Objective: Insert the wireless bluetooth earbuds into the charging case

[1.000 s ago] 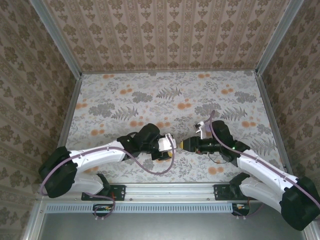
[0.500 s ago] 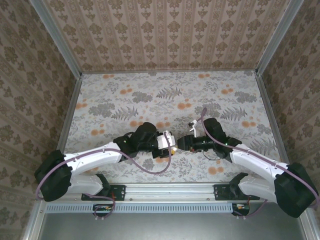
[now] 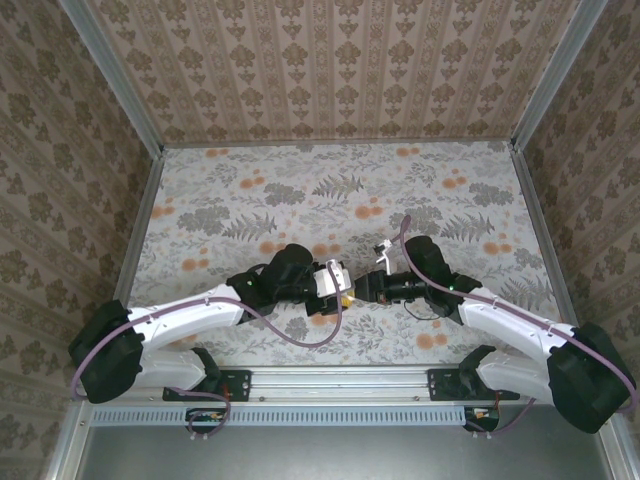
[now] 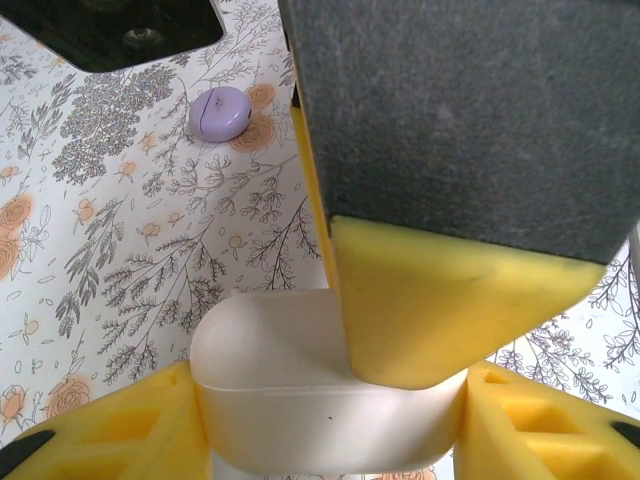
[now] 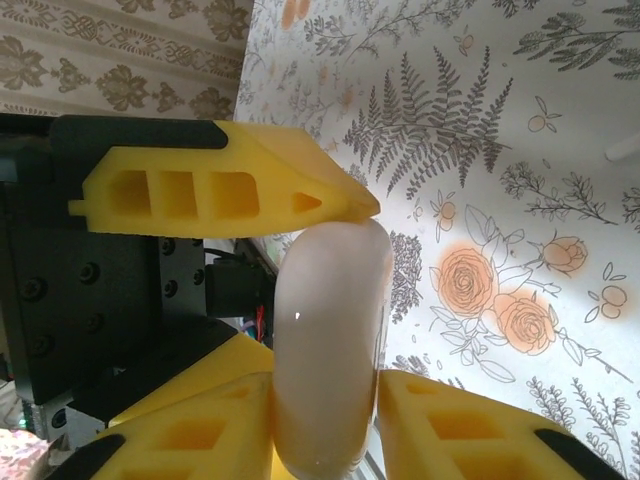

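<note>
The charging case (image 4: 300,400) is a glossy white pebble with its lid down, held above the table between both arms. My left gripper (image 4: 330,405) is shut on it, a yellow finger pressed against each end. My right gripper (image 5: 325,425) is shut on the same case (image 5: 330,300), squeezing its two broad faces; one of its fingers (image 4: 440,310) lies over the lid in the left wrist view. From the top view the two grippers (image 3: 338,288) (image 3: 360,287) meet nose to nose at the table's near centre. The earbuds are out of view.
A flat round purple disc (image 4: 220,112) lies on the floral tablecloth (image 3: 300,190) beyond the case. A small white sliver (image 5: 622,150) lies at the right edge of the right wrist view. Patterned walls enclose the table on three sides.
The right arm moved left to meet the left gripper and its jaws narrowed onto the case. The left gripper kept its hold and barely shifted.
</note>
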